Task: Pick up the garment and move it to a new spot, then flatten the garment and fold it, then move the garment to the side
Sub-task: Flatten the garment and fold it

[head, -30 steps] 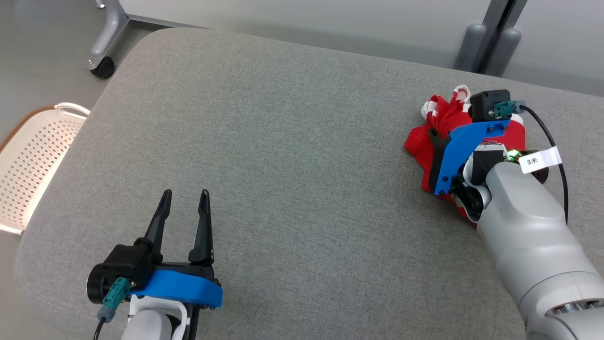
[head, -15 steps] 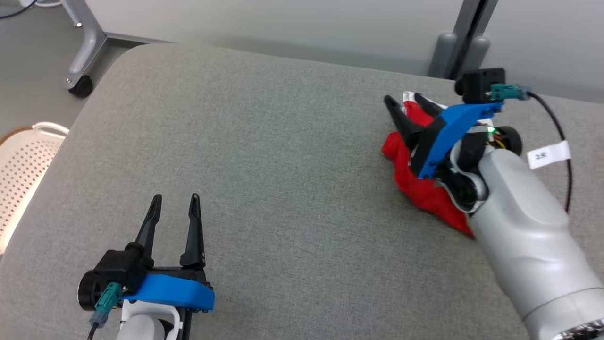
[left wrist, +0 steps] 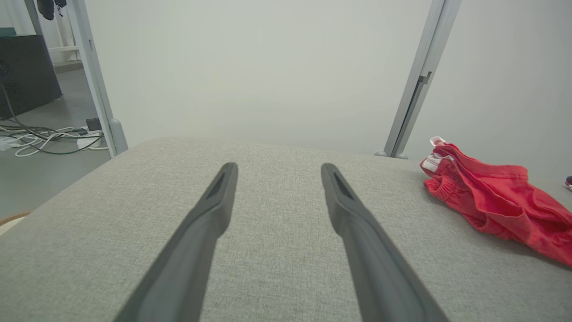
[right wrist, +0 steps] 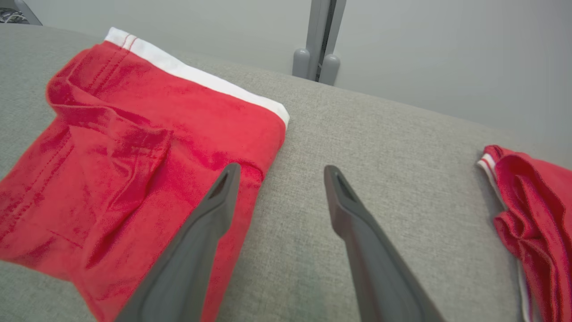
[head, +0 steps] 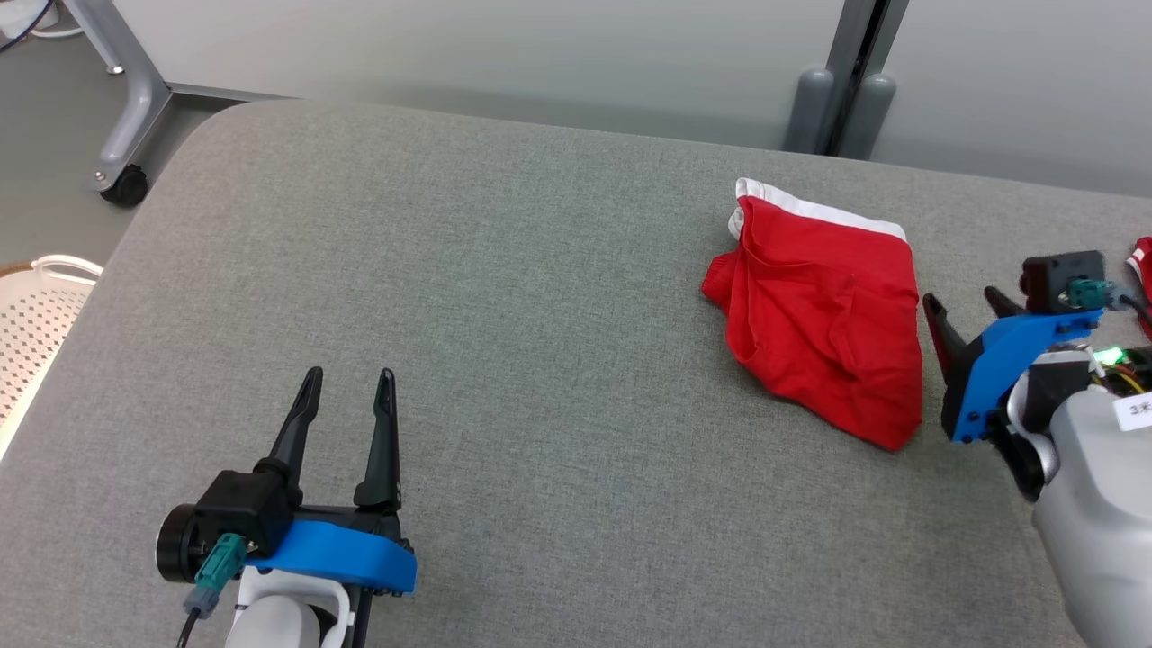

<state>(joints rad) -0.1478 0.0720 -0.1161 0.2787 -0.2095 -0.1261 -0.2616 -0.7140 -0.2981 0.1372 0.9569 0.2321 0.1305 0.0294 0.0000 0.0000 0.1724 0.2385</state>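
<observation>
Left gripper (head: pixel 351 371) – jaws spread, empty, held low over the grey cushion (head: pixel 540 270), aimed at its far edge. Red garment (head: pixel 823 315) lies folded right of centre, white band farthest away. Right gripper (head: pixel 963 299) – pinching one layer here would likely undo the fold; jaws spread, tilted down, just beside the garment's right edge.

You see garment (head: pixel 819 333) lying on padded surface (head: pixel 540 297), right of centre, toward far edge. Right gripper (head: pixel 963 299) just beside its right side, apart. Second garment (head: pixel 1143 274) farther right. Left gripper (head: pixel 350 373) front left, well apart. Basket (head: pixel 36 333) off surface, left. Post (head: pixel 837 99) behind far edge.
</observation>
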